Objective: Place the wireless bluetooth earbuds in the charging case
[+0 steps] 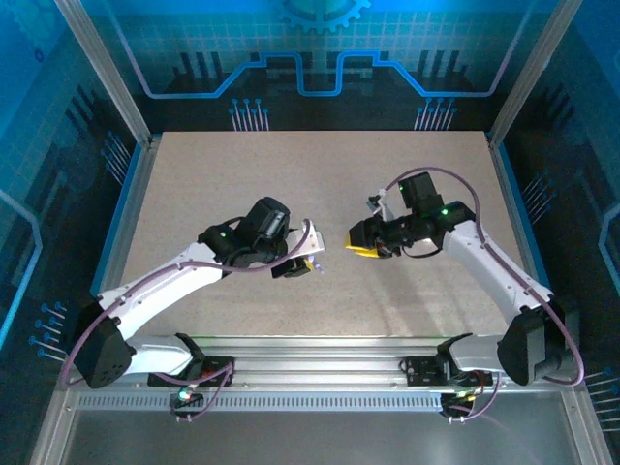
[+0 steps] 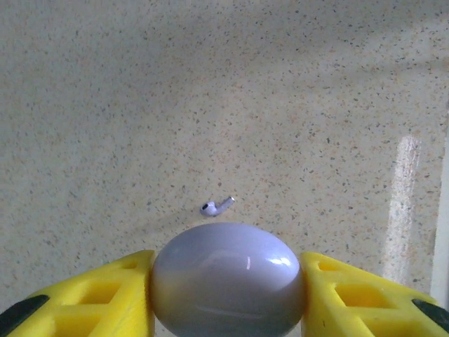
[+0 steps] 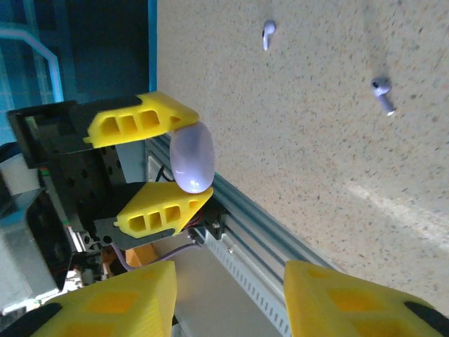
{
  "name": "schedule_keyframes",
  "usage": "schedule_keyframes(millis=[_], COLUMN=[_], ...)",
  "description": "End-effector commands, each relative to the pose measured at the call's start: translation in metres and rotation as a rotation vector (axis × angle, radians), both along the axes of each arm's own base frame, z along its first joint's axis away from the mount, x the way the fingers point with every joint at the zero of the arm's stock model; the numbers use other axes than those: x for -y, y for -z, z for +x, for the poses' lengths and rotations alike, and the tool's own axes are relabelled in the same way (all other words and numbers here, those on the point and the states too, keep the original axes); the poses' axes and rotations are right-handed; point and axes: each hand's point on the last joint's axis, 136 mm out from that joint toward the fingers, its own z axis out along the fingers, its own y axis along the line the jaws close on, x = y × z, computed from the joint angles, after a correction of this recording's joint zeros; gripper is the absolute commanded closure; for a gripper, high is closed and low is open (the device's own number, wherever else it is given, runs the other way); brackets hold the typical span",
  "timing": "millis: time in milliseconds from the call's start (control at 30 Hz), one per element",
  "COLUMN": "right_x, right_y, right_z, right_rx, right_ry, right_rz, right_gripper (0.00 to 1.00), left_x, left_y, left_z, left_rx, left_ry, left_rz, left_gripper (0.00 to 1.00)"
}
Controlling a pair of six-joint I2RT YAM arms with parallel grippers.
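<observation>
The left pincer (image 1: 296, 263) pinches the charging case (image 2: 228, 284) by its sides, apparently raised off the counter (image 1: 242, 174). The case is a smooth, glossy, lavender-grey pebble. It looks closed, with no seam showing. Just beyond it a whitish earbud (image 2: 216, 206) lies loose on the counter. The right pincer (image 3: 228, 284) is spread and empty, facing the case. I judge the step in hand to be presenting the case. Next the lid must be opened, and then each tiny earbud needs a fine, centred grip.
</observation>
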Motion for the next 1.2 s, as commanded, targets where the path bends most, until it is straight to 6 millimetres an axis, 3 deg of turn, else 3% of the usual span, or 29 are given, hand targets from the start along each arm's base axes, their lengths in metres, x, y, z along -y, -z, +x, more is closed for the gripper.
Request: schedule_keyframes(millis=[0,567,1167], right_x=[-0.014,-0.056,-0.073], right_y=[-0.006,0.009,0.024], right_z=[0.002,0.005,0.001], right_rx=[0.004,-0.028,-0.074], right_ry=[0.046,0.009,-0.049], right_rz=[0.036,0.058,0.061], right_gripper=[0.57,0.58,0.61], left_x=[0.003,0.014,0.021], left_y=[-0.007,-0.011,-0.019], left_z=[0.002,0.0,-0.004], left_rx=[0.084,0.089,0.091], left_ry=[0.049,0.032,0.023], left_rz=[0.006,-0.045,-0.105], left_gripper=[0.56,0.57,0.57])
